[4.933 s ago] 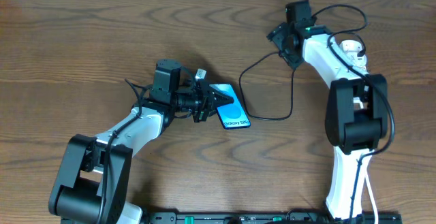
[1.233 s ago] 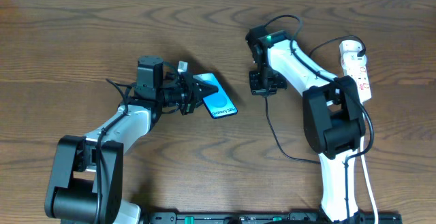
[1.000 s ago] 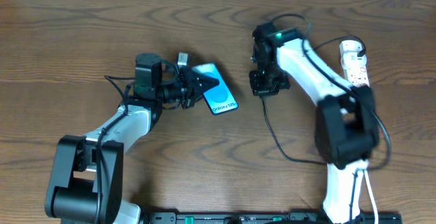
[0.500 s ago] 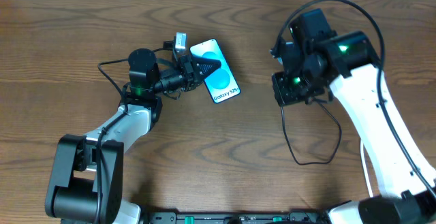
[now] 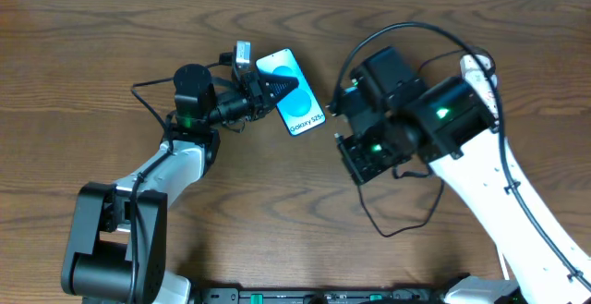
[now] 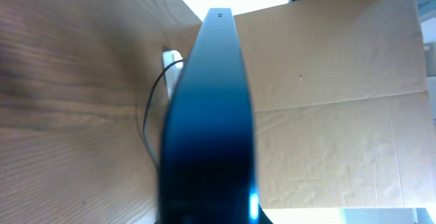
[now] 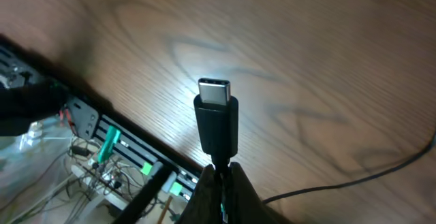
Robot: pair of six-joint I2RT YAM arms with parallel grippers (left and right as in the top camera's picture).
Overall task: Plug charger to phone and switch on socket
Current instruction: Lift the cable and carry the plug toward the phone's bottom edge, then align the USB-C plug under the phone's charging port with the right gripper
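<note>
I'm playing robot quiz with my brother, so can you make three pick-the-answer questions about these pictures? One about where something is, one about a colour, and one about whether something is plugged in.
1. Where is the phone?
A) gripped by the left gripper
B) lying alone, untouched
C) hidden from view

2. What colour is the phone's screen?
A) red
B) blue
C) yellow

3. What is the charger tip doing?
A) plugged into the phone
B) dropped and lying loose
C) held by the right gripper, unplugged

Answers:
1 A, the overhead view shows its fingers clamped on the phone's edge.
2 B, the screen is blue with teal circles.
3 C, the right wrist view shows the bare connector sticking out of the fingers, plugged into nothing.
</note>
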